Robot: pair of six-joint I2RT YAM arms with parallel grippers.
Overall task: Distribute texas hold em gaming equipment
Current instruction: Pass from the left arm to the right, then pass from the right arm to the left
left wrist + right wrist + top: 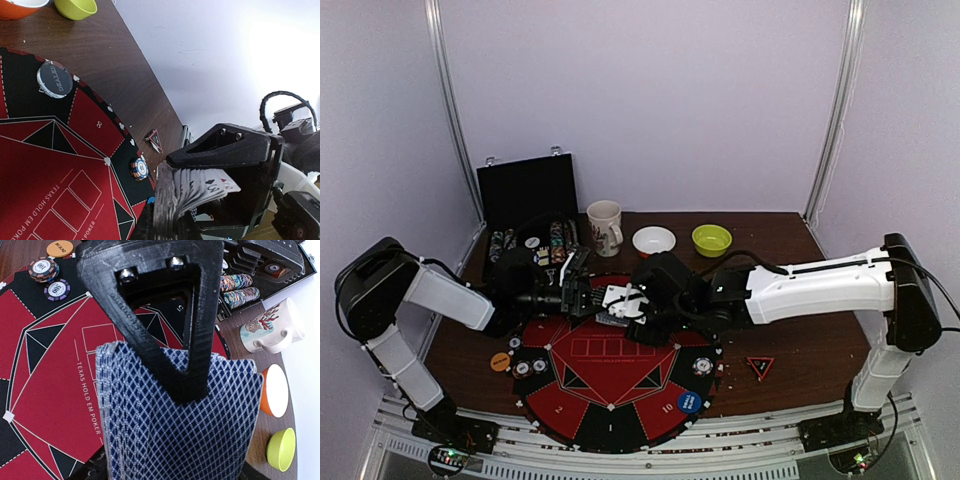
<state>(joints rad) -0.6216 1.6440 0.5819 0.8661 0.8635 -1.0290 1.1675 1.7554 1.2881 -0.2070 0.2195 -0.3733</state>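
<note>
Blue-backed cards show faces only from the left wrist, clamped in right jaws; a left finger at the card backs.

The white-and-black left arm is pointing rightward, its black left gripper resting one finger across fanned blue-grey-backed playing cards. The white right arm is pointing leftward, its black right gripper pinching the cards.

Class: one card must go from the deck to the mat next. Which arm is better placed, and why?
Left. The right gripper is clamped on the deck above the mat; a finger of the left gripper sits at the card backs.
</note>
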